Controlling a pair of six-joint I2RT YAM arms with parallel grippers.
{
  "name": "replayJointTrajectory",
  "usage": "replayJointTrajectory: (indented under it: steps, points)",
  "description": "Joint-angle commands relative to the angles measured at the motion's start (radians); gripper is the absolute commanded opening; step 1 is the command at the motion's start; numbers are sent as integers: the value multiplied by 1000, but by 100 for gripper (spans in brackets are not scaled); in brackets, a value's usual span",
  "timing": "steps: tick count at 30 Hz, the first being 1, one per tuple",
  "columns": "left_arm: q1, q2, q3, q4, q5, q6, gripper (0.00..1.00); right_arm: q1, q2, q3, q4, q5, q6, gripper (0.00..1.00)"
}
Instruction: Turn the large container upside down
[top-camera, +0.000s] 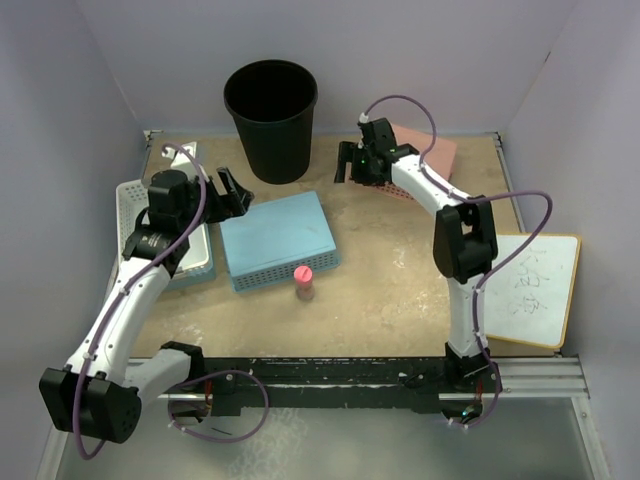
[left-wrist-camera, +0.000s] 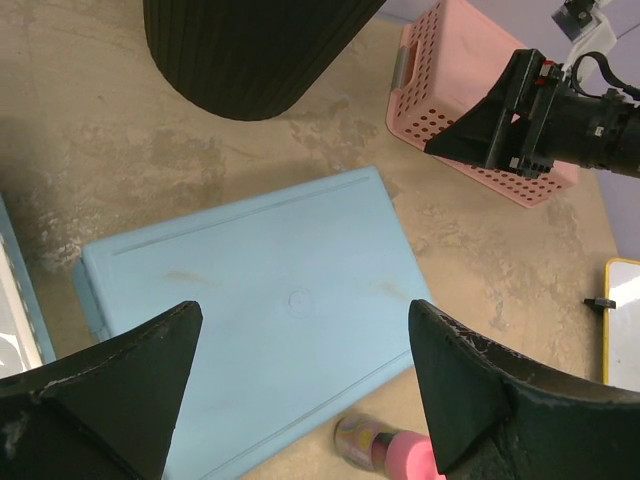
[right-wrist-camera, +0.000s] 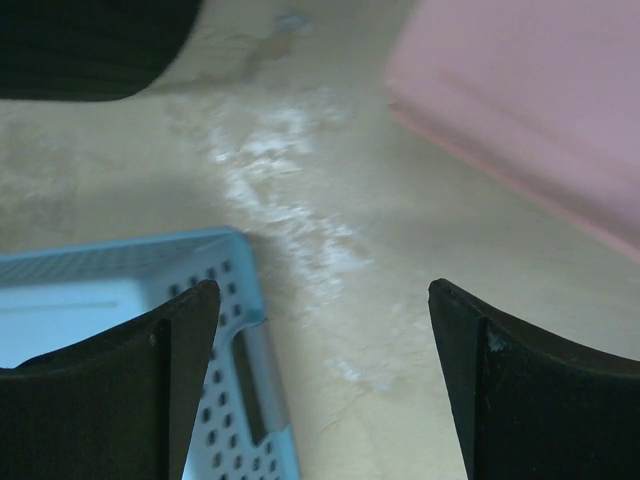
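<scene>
The large container (top-camera: 270, 120) stands upright on the bench (top-camera: 400, 285), mouth up. The left gripper (top-camera: 238, 192) hangs in front of it to its left and the right gripper (top-camera: 347, 165) just off its right side. Both have jaws spread wide and hold nothing. The step in hand looks like the approach. It would go best with the two closing on opposite sides of the container, high under its rolled rim, since the tapered wall may slip. Then lift clear of the blue basket (top-camera: 278, 238) in front of it before tipping.
</scene>
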Motion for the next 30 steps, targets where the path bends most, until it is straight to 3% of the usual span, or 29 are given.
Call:
replayJointTrajectory:
  steps: [1,7,12,19,23,30]
  points:
    - [4,-42,14,-2,-24,25,81,-101,34,70,-84,34,-40,88]
    - [4,-60,19,-24,-23,35,81,-282,9,48,-104,147,-4,88]
    - [4,-38,34,-40,-21,52,81,-290,-109,-39,-48,265,-46,89]
    - [4,9,31,-33,-51,24,81,-145,-181,-84,40,140,-145,89]
    - [4,8,21,-57,-112,-5,82,-43,-95,42,23,113,-188,89]
    - [4,13,9,-88,-112,-5,81,-28,91,235,93,-104,-138,89]
